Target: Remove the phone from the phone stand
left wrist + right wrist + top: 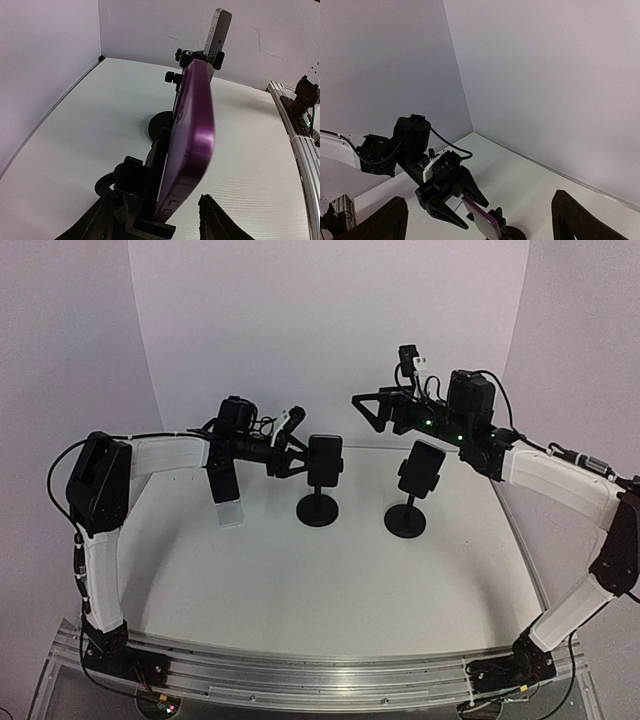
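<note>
Two black phone stands stand mid-table. The left stand (318, 508) holds a purple-backed phone (325, 460) upright in its clamp. The right stand (406, 520) holds a second phone (422, 468). My left gripper (298, 457) is open at the left phone's side. In the left wrist view the purple phone (194, 130) and its clamp (150, 200) sit between my open fingers (216, 220), with no contact that I can see. The second phone (218, 35) shows behind. My right gripper (366, 412) is open and empty, raised above the stands.
White walls close the table at the back and both sides. The right wrist view looks down on my left gripper (447, 192) and the purple phone (482, 220). The aluminium base rail (320, 665) runs along the near edge.
</note>
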`<act>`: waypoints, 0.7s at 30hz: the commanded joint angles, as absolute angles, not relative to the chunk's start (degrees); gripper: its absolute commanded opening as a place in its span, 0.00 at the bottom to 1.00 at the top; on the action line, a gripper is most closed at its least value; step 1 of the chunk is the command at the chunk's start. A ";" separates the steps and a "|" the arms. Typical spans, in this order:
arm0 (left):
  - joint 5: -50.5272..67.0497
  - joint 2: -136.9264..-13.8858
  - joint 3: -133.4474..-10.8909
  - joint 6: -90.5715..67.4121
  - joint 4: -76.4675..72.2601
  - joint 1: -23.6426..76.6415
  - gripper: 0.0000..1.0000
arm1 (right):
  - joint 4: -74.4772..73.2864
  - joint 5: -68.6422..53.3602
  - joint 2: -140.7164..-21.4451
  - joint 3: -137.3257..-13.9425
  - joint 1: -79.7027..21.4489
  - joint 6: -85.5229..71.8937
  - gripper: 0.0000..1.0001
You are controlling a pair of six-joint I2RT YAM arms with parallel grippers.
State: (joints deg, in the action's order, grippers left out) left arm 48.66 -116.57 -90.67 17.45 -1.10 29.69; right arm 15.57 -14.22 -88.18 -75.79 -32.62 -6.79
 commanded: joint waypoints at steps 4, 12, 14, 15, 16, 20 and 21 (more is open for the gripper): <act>50.41 -119.07 -95.90 16.30 -0.89 30.13 0.45 | 16.87 -14.52 -88.08 -74.09 -32.95 -8.39 0.95; 53.71 -119.11 -95.77 15.21 -0.74 30.52 0.26 | 16.87 -13.76 -87.89 -73.13 -32.96 -8.00 0.95; 53.92 -118.71 -95.02 15.21 -0.62 30.50 0.20 | 16.87 -13.76 -88.04 -72.98 -32.96 -7.91 0.95; 54.02 -118.56 -94.97 15.18 -0.68 30.50 0.18 | 16.87 -13.79 -88.06 -72.98 -32.96 -7.91 0.95; 54.11 -118.45 -94.82 15.09 -0.74 30.50 0.17 | 16.87 -13.84 -88.13 -73.00 -32.96 -7.95 0.95; 53.97 -116.89 -93.12 13.50 -1.32 30.56 0.12 | 16.87 -14.08 -88.73 -73.20 -33.11 -8.13 0.95; 53.86 -116.48 -92.25 13.45 -1.44 30.67 0.11 | 16.87 -14.00 -88.89 -73.29 -33.25 -8.09 0.95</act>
State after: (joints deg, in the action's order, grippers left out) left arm 51.13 -119.00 -93.01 16.19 -1.08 30.00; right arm 15.46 -13.98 -88.18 -72.99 -32.69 -7.75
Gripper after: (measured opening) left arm 0.269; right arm 0.951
